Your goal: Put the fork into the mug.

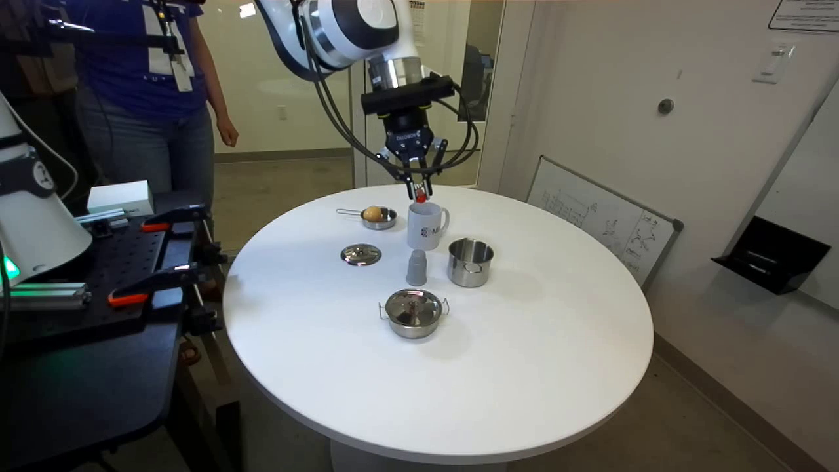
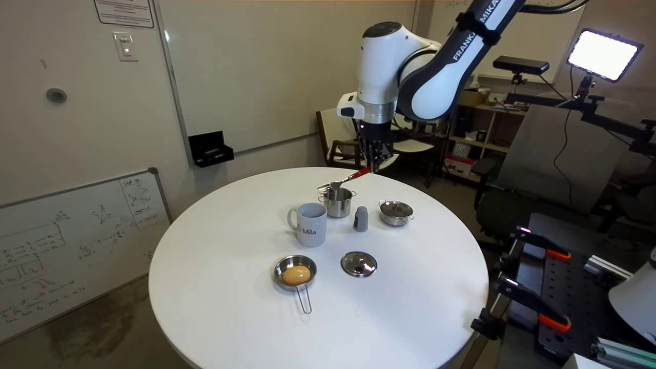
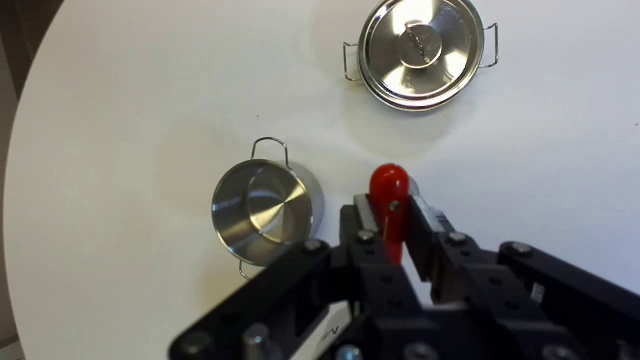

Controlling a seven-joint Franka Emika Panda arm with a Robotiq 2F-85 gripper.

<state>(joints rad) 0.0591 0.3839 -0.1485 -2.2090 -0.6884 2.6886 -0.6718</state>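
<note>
The fork has a red handle and metal tines [image 2: 353, 177]. My gripper [image 2: 374, 168] is shut on its handle, which also shows in the wrist view [image 3: 390, 187]. The fork is held in the air, tilted, tines lower than the handle end; the wrist view hides the tines. In an exterior view the fingertips [image 1: 420, 193] appear just above the rim of the white mug [image 1: 423, 227], with only a bit of red showing. The mug [image 2: 311, 225] stands upright on the table, apart from the fork. In the wrist view, the mug [image 3: 327, 330] is mostly hidden behind the gripper.
A steel cup [image 1: 470, 263] and a small grey upright object [image 1: 416, 267] stand near the mug. A lidded steel pot [image 1: 413, 314], a loose lid [image 1: 360, 254] and a small pan [image 2: 282, 283] holding an egg-like object [image 2: 296, 275] are also on the round white table [image 1: 524, 367].
</note>
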